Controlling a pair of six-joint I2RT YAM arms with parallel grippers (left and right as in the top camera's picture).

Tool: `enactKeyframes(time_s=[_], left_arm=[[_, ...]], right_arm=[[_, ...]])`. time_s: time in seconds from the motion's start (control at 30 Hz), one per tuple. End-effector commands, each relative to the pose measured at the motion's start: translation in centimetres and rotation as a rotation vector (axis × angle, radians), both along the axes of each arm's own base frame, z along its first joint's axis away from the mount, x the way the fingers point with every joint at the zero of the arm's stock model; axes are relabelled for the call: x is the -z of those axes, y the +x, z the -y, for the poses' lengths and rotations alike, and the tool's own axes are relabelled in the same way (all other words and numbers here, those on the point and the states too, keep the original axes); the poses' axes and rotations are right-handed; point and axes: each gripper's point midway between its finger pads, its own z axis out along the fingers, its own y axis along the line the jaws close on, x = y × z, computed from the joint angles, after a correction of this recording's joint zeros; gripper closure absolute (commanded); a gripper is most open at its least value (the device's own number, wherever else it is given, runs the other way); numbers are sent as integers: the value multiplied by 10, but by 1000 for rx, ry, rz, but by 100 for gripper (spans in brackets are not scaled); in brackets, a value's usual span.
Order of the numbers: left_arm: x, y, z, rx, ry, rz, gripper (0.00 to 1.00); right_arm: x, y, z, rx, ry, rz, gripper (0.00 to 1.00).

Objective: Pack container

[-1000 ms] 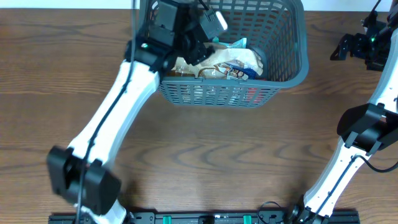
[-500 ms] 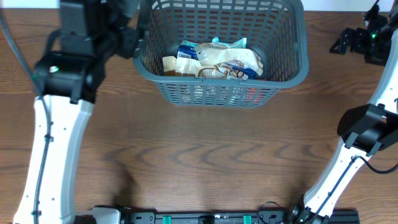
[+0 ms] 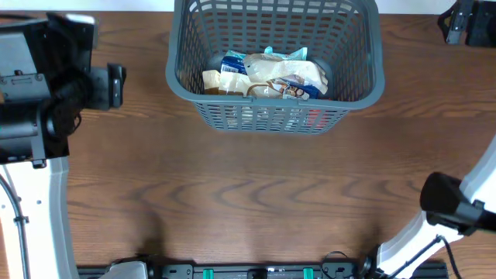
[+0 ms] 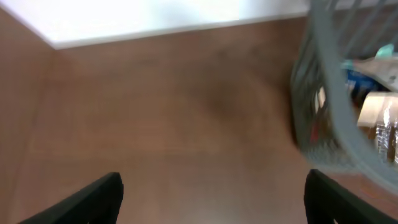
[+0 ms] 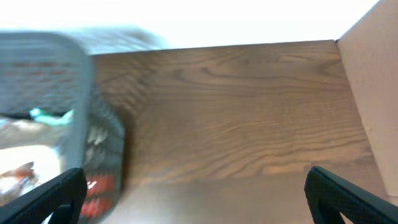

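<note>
The container [image 3: 277, 118], a dark grey lattice basket, stands at the back middle of the table. Inside it lie a blue-and-white packet [image 3: 233, 63], a tan packet [image 3: 284, 73] and other packets. My left gripper [image 3: 115, 85] hangs open and empty over the table, left of the container and apart from it. In the left wrist view its fingertips [image 4: 96, 198] frame bare wood, with the container's rim [image 4: 329, 93] at the right. My right gripper [image 3: 459, 18] is open at the far right corner. Its wrist view shows the container [image 5: 69, 68] blurred at the left, beyond its fingertips [image 5: 348, 196].
The brown wooden table [image 3: 256, 201] stretches in front of the container. The white base links of my right arm [image 3: 422, 225] rise at the front right. A pale wall edge [image 5: 373, 93] borders the right wrist view.
My left arm has come out of the container and swung far to the left with its gripper empty. My right gripper has drifted up toward the back right corner.
</note>
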Motion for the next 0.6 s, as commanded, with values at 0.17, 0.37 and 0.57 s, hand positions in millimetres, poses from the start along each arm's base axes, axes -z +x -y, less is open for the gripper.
enactKeyframes(time_s=[0.17, 0.37, 0.57], left_arm=[[47, -34, 5, -25, -62, -198, 19], [58, -62, 15, -7, -101, -185, 19], [82, -95, 22, 8, -118, -194, 18]], right_arm=[[25, -30, -19, 39, 18, -174, 1], [20, -40, -38, 46, 43, -173, 1], [54, -74, -55, 39, 34, -328, 1]])
